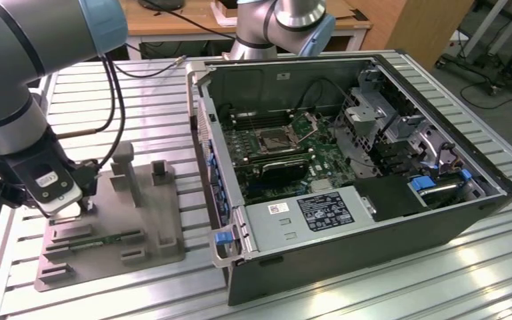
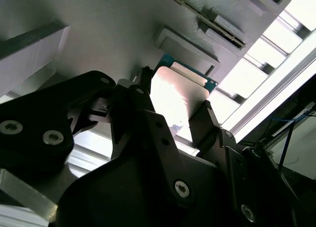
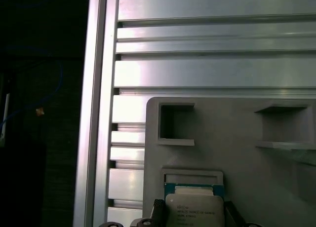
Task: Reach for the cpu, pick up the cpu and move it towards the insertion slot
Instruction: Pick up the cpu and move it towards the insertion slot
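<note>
Fingers [image 2: 203,122] clamp the cpu [image 2: 178,96] by opposite edges, likely sparing its silvery top, at the grey fixture [image 3: 237,138], well apart from the insertion slot [image 1: 271,140].

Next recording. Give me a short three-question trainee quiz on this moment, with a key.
1. True or false: the chip lies in the motherboard socket.
2. What sits between the fingers? A) a memory strip B) the chip C) a cable
3. In the exterior view, on which side of the computer case does the grey fixture stand?
Key: 1 false, the chip is over at the grey fixture, in the gripper. 2 B. 3 the exterior view's left.
</note>
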Tool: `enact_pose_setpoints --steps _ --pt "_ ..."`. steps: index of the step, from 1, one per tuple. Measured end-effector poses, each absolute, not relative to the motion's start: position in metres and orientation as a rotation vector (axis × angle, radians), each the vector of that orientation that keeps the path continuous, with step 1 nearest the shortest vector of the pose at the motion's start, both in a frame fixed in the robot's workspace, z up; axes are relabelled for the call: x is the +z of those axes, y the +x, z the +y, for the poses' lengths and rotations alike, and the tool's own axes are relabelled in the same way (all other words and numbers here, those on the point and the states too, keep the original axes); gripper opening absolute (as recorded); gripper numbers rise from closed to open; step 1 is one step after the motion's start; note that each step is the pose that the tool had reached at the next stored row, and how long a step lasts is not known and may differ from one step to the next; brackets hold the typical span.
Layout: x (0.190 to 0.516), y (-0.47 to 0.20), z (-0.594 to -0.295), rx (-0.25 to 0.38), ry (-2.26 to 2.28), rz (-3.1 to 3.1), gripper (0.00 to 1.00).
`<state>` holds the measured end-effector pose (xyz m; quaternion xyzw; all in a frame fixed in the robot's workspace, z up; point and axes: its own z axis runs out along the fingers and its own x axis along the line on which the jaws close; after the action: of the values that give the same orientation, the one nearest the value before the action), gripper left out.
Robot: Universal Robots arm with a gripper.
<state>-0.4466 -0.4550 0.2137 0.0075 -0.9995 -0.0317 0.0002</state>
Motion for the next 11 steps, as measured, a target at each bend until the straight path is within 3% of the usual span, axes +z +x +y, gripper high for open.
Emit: enact_pose_setpoints --steps 11 --pt "0.2186 -0.4465 -0.4550 -0.100 0.024 -3.140 0.55"
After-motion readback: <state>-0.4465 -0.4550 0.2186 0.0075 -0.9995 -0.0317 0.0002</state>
